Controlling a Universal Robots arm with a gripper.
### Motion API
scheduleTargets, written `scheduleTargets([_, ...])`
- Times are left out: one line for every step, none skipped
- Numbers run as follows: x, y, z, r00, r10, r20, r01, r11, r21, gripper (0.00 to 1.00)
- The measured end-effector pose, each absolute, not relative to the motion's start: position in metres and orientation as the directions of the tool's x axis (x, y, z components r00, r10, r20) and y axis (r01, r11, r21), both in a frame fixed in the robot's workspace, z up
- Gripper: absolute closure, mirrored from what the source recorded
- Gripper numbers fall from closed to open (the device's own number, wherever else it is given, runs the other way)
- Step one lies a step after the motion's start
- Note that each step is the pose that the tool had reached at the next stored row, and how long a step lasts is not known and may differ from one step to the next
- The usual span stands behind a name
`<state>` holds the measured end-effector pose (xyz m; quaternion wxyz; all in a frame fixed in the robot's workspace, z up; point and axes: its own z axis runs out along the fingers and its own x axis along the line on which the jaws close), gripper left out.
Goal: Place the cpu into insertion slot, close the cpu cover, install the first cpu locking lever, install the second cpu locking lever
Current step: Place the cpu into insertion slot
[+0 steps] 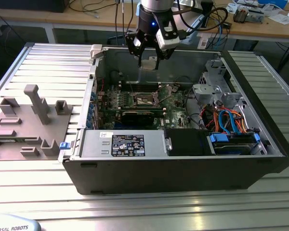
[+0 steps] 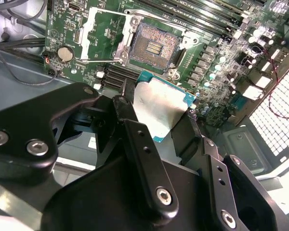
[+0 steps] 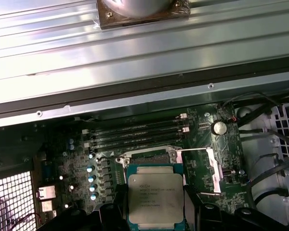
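Second wrist view showed the gripper [image 2: 160, 126], fingers [image 2: 140, 144] clamped on the cpu [image 2: 160, 103], poised above the motherboard [image 2: 216, 62] near the open insertion slot [image 2: 154, 45]; lowered tilted or off-centre, the chip could probably bend socket pins.

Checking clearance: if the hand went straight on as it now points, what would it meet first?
Likely the open insertion slot, just ahead of the cpu that the hand holds; nothing shows between them, though depth is unclear.
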<state>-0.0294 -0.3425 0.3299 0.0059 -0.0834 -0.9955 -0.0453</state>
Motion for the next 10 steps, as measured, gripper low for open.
scheduleTargets([-0.0294, -0.3425, 0.3299, -0.986, 0.167, 0.019, 0.168, 0.982, 0.089, 0.45])
scheduleTargets([-0.0294, -0.3425, 0.3298, -0.985, 0.169, 0.019, 0.170, 0.981, 0.089, 0.45])
scheduleTargets([-0.0294, -0.3425, 0.3298, -0.985, 0.170, 0.019, 0.171, 0.981, 0.089, 0.45])
scheduleTargets([-0.0294, -0.3425, 0.3298, -0.985, 0.172, 0.019, 0.173, 0.981, 0.089, 0.45])
scheduleTargets([-0.0294, -0.3425, 0.3297, -0.985, 0.173, 0.019, 0.174, 0.981, 0.089, 0.45])
scheduleTargets([-0.0294, -0.3425, 0.3297, -0.984, 0.175, 0.019, 0.176, 0.980, 0.089, 0.45])
scheduleTargets([-0.0294, -0.3425, 0.3296, -0.984, 0.178, 0.019, 0.179, 0.980, 0.089, 0.45])
scheduleTargets([-0.0294, -0.3425, 0.3296, -0.984, 0.179, 0.019, 0.180, 0.980, 0.089, 0.45])
scheduleTargets([-0.0294, -0.3425, 0.3296, -0.983, 0.181, 0.019, 0.182, 0.979, 0.089, 0.45])
scheduleTargets([-0.0294, -0.3425, 0.3296, -0.983, 0.182, 0.019, 0.183, 0.979, 0.089, 0.45])
